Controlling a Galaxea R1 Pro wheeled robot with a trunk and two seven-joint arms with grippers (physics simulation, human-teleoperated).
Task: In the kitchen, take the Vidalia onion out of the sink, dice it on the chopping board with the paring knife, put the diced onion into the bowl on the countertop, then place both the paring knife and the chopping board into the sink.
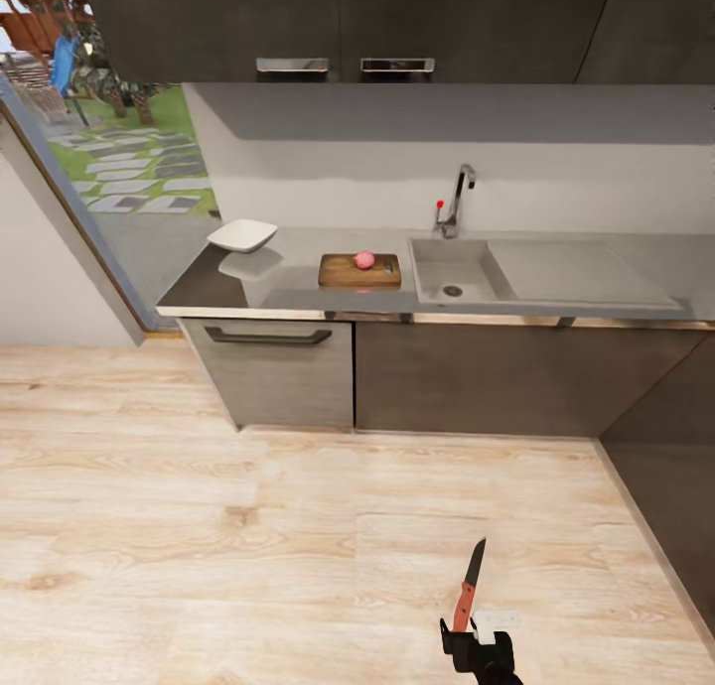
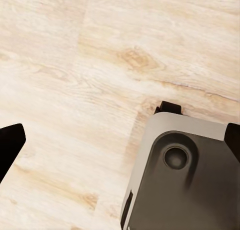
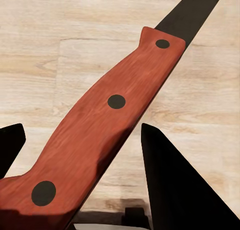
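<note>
Right gripper (image 1: 467, 633) closed on paring knife (image 1: 469, 586), blade pointing toward the counter, well short of it over the floor. Vidalia onion (image 1: 364, 259) already on chopping board (image 1: 358, 271), left of sink (image 1: 449, 268); bowl (image 1: 241, 235) further left. Advisable: approach squarely, blade kept level. Left jaws: open, empty. No legible writing.

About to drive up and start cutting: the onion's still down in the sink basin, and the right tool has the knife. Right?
Not quite. The head view shows the Vidalia onion sitting on the chopping board, which lies on the countertop beside the sink, not in the basin. The rest holds: the right tool has the paring knife by its handle.
</note>
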